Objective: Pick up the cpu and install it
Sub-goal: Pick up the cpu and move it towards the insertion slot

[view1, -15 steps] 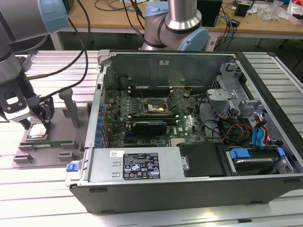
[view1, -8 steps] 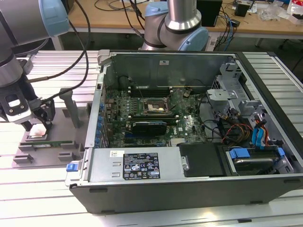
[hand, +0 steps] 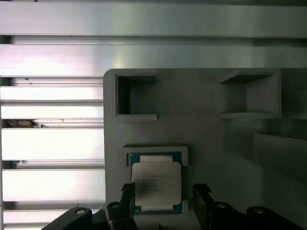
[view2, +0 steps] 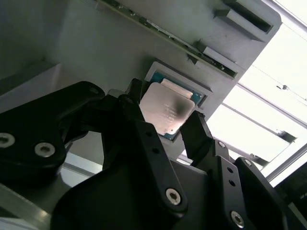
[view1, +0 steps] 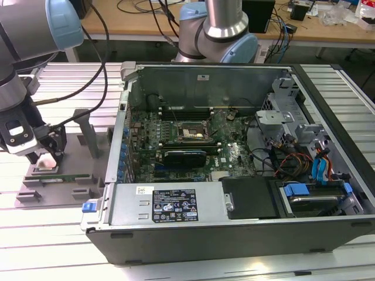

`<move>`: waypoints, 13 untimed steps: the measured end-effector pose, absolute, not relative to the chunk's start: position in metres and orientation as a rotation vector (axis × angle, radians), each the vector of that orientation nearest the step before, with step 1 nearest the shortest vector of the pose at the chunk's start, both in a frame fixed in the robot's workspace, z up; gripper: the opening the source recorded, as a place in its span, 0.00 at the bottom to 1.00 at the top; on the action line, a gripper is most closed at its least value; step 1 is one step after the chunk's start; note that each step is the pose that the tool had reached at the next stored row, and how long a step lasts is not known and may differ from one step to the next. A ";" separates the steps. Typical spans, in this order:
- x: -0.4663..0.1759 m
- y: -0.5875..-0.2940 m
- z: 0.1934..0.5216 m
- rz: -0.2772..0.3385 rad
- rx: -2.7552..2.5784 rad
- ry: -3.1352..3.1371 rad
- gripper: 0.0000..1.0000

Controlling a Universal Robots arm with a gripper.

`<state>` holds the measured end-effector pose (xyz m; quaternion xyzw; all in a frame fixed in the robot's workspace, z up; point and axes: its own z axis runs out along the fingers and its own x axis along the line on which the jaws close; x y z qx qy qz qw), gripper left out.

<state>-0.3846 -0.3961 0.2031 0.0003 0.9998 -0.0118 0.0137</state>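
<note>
Little of the task looks done so far, and none of the installing. The cpu [hand: 156,179] lies flat, silvery plate up, in a shallow framed pocket of the grey holder block [hand: 206,129]. In the exterior view this block sits on the slatted table at the exterior view's left, outside the open computer case [view1: 234,234]. The gripper [hand: 162,194] is down at that pocket with one black finger on each side of the chip. Its jaws are spread to roughly the chip's width. In the first wrist view a sliver of grey holder shows between one finger and the chip's edge, so I judge that it is not yet clamped, though the second wrist view leaves the contact on the other side unclear. The chip does not appear lifted from its pocket. The dark motherboard socket [view1: 190,133] inside the case is well apart from the holder. By my reading, the grasp, the lift, the carry into the case and the seating are all still undone.
</note>
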 end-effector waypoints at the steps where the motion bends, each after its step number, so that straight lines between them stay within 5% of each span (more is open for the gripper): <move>1: -0.385 -0.395 0.202 -0.034 -0.003 3.114 0.60; 13: -0.389 -0.395 0.190 -0.033 -0.022 3.114 0.60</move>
